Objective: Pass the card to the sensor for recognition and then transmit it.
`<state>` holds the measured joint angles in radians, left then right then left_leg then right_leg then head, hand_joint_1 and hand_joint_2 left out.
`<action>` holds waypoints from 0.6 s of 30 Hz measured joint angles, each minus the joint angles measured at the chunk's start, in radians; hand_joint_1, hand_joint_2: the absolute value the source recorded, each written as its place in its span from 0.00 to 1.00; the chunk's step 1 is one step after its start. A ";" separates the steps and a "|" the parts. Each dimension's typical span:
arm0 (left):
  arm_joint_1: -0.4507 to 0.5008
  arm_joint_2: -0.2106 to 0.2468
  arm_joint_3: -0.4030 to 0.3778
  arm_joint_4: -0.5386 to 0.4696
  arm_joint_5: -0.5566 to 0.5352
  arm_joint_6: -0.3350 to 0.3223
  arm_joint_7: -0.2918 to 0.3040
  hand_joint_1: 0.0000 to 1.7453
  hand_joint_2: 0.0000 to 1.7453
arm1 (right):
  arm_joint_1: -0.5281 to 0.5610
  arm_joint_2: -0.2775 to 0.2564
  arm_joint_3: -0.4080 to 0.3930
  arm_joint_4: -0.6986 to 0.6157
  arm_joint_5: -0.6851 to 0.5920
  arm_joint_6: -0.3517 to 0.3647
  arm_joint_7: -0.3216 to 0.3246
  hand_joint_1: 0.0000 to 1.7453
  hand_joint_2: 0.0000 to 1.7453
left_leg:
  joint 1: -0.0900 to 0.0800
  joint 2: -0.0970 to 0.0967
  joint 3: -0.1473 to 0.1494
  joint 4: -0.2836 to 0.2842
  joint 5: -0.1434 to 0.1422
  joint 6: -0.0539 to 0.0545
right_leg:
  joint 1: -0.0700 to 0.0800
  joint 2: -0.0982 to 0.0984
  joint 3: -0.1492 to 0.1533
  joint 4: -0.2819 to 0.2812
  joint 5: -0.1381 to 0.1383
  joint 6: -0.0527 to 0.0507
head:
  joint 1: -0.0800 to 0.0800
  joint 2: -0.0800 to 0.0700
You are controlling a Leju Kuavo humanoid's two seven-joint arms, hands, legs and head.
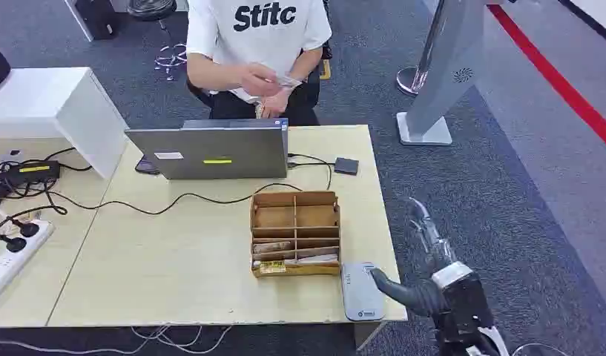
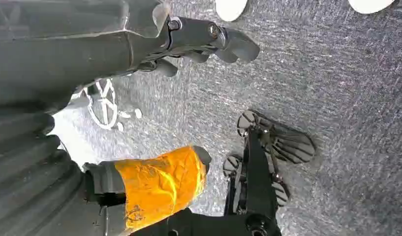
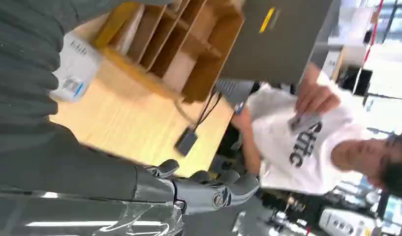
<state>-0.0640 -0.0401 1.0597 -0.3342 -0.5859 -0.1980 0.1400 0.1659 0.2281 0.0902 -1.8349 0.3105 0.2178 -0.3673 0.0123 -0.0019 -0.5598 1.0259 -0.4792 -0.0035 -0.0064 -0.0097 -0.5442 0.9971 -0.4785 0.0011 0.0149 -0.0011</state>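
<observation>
On the pale wooden table [image 1: 196,252] stands a cardboard organizer box [image 1: 295,232] with several compartments; its nearer slots hold flat items, too small to identify. Just beside the box, at the table's near right corner, lies the grey card sensor [image 1: 360,291]. The robot's right hand [image 1: 426,252] hovers off the table's right edge over the grey carpet, its thick thumb reaching toward the sensor and its fingers [image 3: 223,184] extended, slightly apart and holding nothing. Behind the box sits a grey laptop [image 1: 214,152] with its lid raised, a black cable running from it to a small dark adapter [image 1: 346,165]. A person in a white T-shirt [image 1: 259,30] sits behind the laptop, holding the card [image 1: 287,80] in one hand, well apart from the robot. A white power strip [image 1: 14,256] lies at the table's left. The left hand [image 2: 208,42] hangs over the carpet, fingers loosely curled, gripping nothing.
</observation>
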 joint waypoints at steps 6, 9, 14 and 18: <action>-0.011 0.005 0.000 0.002 -0.043 0.002 0.000 0.00 1.00 | -0.117 -0.015 0.173 0.049 0.051 -0.031 0.078 0.00 1.00 | 0.000 0.000 -0.001 0.000 0.001 -0.002 | 0.000 0.000 -0.001 0.001 0.001 -0.001 | 0.000 0.000; -0.013 0.007 0.000 0.004 -0.060 0.002 0.000 0.00 1.00 | -0.185 -0.017 0.224 0.090 0.091 -0.056 0.117 0.00 1.00 | 0.000 0.000 -0.001 0.000 0.002 -0.002 | 0.000 0.000 -0.002 0.001 0.002 -0.001 | 0.000 0.000; -0.016 0.008 0.000 0.004 -0.089 0.002 0.000 0.00 1.00 | -0.282 -0.018 0.294 0.147 0.164 -0.100 0.181 0.00 1.00 | 0.000 0.000 -0.002 0.000 0.003 -0.002 | 0.000 0.000 -0.003 0.001 0.002 -0.002 | 0.000 0.000; -0.020 0.009 0.000 0.005 -0.108 0.002 0.000 0.00 1.00 | -0.347 -0.021 0.341 0.195 0.219 -0.136 0.230 0.00 1.00 | 0.000 0.001 -0.003 0.000 0.004 -0.003 | 0.000 0.001 -0.004 0.002 0.004 -0.002 | 0.000 0.000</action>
<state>-0.0842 -0.0309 1.0597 -0.3292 -0.6939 -0.1965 0.1400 -0.1812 0.2075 0.4307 -1.6396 0.5292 0.0817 -0.1375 0.0124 -0.0011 -0.5624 1.0259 -0.4753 -0.0063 -0.0064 -0.0085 -0.5486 0.9986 -0.4749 -0.0013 0.0149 -0.0011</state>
